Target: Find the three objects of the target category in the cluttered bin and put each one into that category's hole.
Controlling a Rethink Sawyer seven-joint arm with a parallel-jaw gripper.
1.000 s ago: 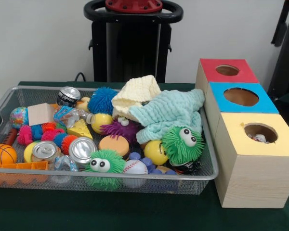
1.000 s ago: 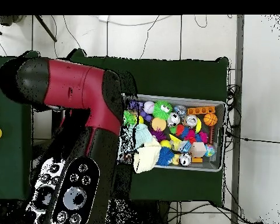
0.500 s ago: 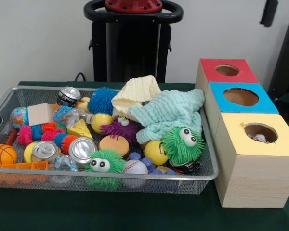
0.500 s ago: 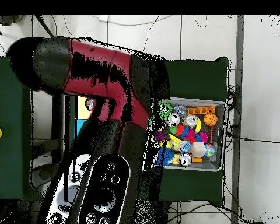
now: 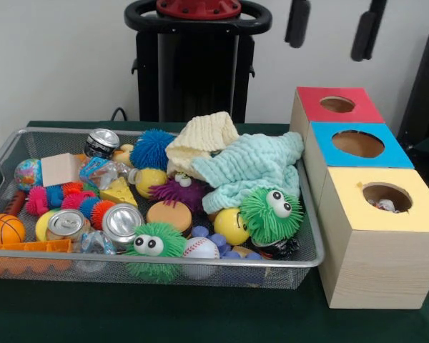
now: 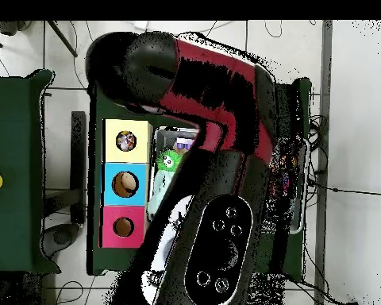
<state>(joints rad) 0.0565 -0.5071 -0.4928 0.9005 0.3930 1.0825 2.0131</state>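
Two black fingers of the tool (image 5: 330, 25) hanging at the top right of the front view, well apart from each other, so open and holding nothing, high above the red-topped box (image 5: 336, 105). Three wooden boxes in a row on the right side of the green bench (image 5: 164, 314): red-topped at the back, blue-topped box (image 5: 357, 146) in the middle, yellow-topped box (image 5: 387, 207) in front, each with a round hole, something small and pale inside the yellow one. A wire mesh bin (image 5: 300, 261) on the left, full of toys. Near its front rim: a green fuzzy ball with eyes (image 5: 154, 248), a small baseball (image 5: 200, 248), two shiny cans (image 5: 121, 220). A tiny basketball (image 5: 3, 229) at the lower left. A light green cloth (image 5: 254, 168) and a cream knit cloth (image 5: 200, 139) piled at the back right. In the overhead view, the big red and black arm (image 6: 209, 87) covering most of the bin.
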